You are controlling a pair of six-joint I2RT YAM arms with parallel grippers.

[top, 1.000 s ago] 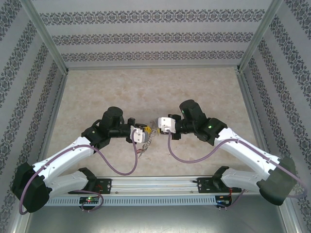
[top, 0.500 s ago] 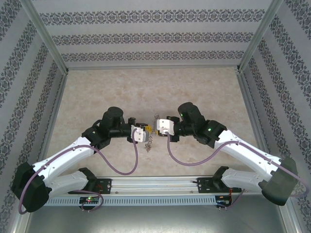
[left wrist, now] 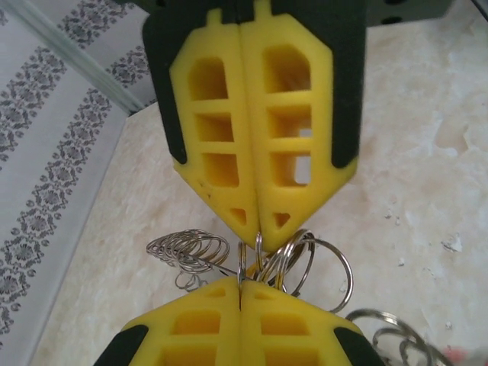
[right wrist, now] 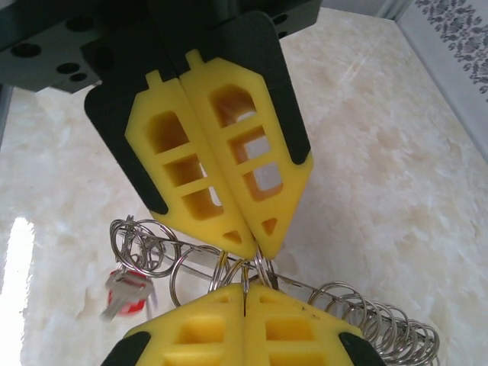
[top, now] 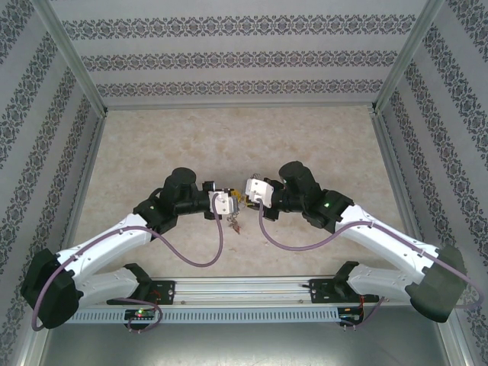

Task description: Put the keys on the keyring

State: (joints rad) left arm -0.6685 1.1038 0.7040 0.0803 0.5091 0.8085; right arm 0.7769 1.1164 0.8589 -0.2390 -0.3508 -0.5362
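The keyring [top: 235, 216] hangs between my two grippers above the table's middle, a thin wire [right wrist: 187, 254] strung with small silver rings. My left gripper [left wrist: 240, 284] is shut on one thin ring [left wrist: 242, 263]. Tip to tip against it, my right gripper [right wrist: 244, 286] is shut on another ring [right wrist: 245, 273]. In the top view the left gripper [top: 232, 200] and right gripper [top: 243, 195] almost touch. A red-headed key [right wrist: 126, 296] dangles from a ring cluster [right wrist: 141, 242]. Coiled rings [right wrist: 377, 326] bunch at the wire's other end. Other keys are hidden.
The beige marbled table [top: 229, 141] lies open behind and beside the grippers. Patterned walls [top: 229, 57] with metal frame posts enclose it at the back and both sides. The arm bases sit on a rail [top: 244, 288] at the near edge.
The left gripper has shifted slightly away from the bases. The dangling rings hang shorter and further right than before. Both grippers stayed shut.
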